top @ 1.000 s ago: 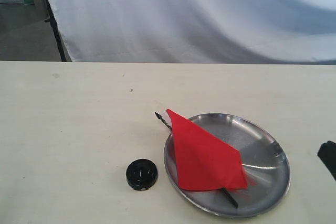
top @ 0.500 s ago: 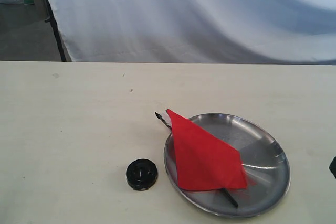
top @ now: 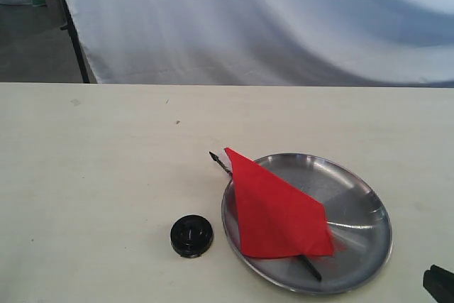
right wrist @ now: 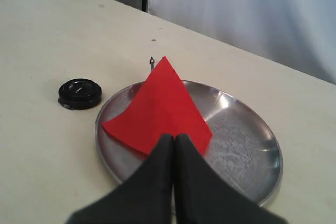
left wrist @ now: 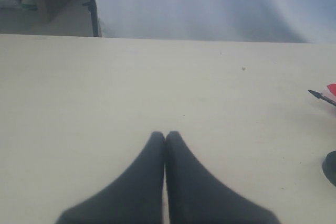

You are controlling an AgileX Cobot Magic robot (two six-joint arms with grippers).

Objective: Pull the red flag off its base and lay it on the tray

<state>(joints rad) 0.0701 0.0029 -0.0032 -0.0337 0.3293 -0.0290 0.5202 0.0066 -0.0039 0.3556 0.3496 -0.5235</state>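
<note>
Small red cloth flag [top: 280, 214] on round shiny steel tray [top: 358, 200]: light, floppy; grab by stiff black pole [top: 310, 268]. Left gripper [left wrist: 165, 136], right gripper [right wrist: 174, 139]: jaws closed, empty.

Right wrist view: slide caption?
Flag lies on the tray, base apart on the table, right fingers shut, holding nothing.

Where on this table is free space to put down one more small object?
Bare tabletop lies left of the base and behind the tray. The tray's right half is also bare. Crowded: its left half, under the red flag.
</note>
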